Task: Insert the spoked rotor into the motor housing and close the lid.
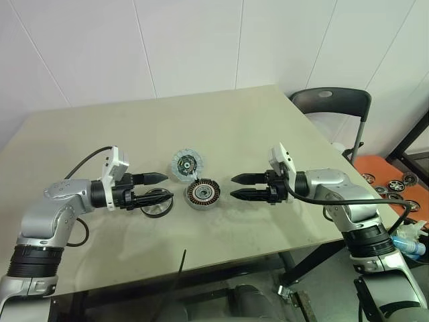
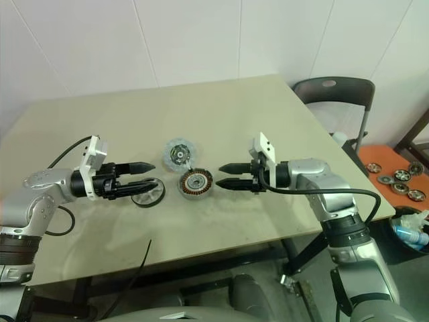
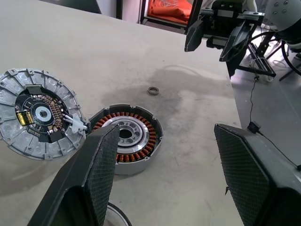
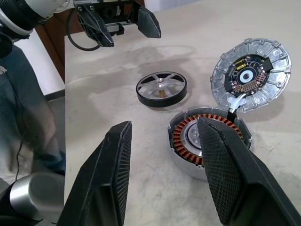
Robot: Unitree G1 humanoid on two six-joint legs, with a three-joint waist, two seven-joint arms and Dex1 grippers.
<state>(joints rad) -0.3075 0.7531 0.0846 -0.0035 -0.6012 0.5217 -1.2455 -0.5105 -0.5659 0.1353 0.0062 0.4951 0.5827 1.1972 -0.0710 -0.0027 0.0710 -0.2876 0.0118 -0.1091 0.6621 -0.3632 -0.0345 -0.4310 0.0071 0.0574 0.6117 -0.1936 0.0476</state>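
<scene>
The motor housing [image 1: 202, 194] sits mid-table, its copper windings facing up and its centre empty. Just behind it the lid [image 1: 188, 164] lies flat and open, circuit side up, joined to the housing by a short white wire. The spoked rotor [image 4: 161, 88] lies flat on the table to the left of the housing. My left gripper [image 1: 164, 188] is open, hovering over the rotor's right side with its tips pointing at the housing. On the housing's other side my right gripper [image 1: 233, 186] is open and a short gap away. Neither holds anything.
A small metal ring [image 3: 153, 90] lies on the table right of the housing. A dark chair [image 1: 332, 104] stands beyond the table's right corner. Several loose wheels [image 1: 395, 184] lie on an orange mat on the floor. A black cable [image 1: 181, 265] hangs near the front edge.
</scene>
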